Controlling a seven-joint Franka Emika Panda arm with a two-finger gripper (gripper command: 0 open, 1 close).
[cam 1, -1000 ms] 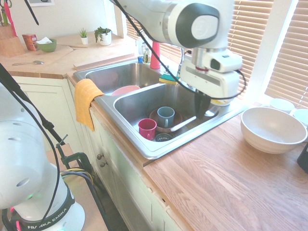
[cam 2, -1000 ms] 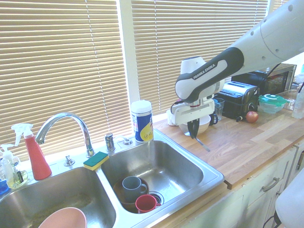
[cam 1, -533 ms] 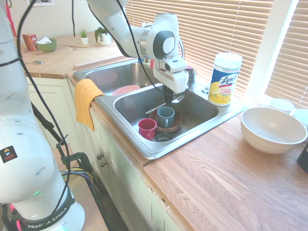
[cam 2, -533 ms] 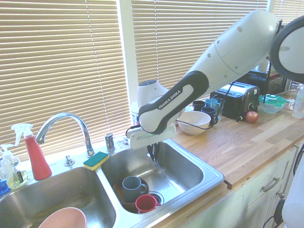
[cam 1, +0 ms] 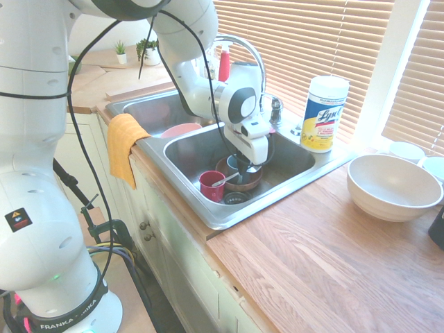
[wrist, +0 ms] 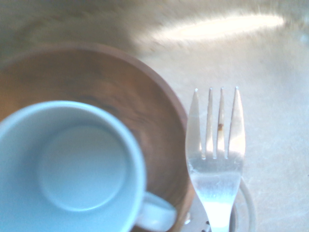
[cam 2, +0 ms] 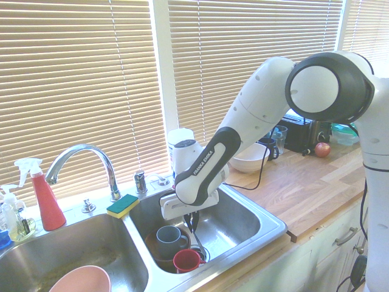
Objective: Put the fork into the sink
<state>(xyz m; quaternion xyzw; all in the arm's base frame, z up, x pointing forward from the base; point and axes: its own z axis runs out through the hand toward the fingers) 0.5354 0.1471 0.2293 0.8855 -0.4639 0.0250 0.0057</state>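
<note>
My claw [cam 2: 192,223], pinched shut, grips the shiny steel fork [wrist: 217,159] over the brushed sink [cam 2: 225,222]; in the wrist view, a glazed blue mug [wrist: 72,164] sits at nine o'clock from its tines, handle end cut off.

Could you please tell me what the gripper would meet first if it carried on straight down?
Probably the floor of the sink near the drain, with the gripper; its fork may touch the red mug sooner, though depth is unclear.

fork [wrist: 215,176] now lower in the sink [cam 1: 293,158], nearer the red mug [cam 1: 210,189]
</note>
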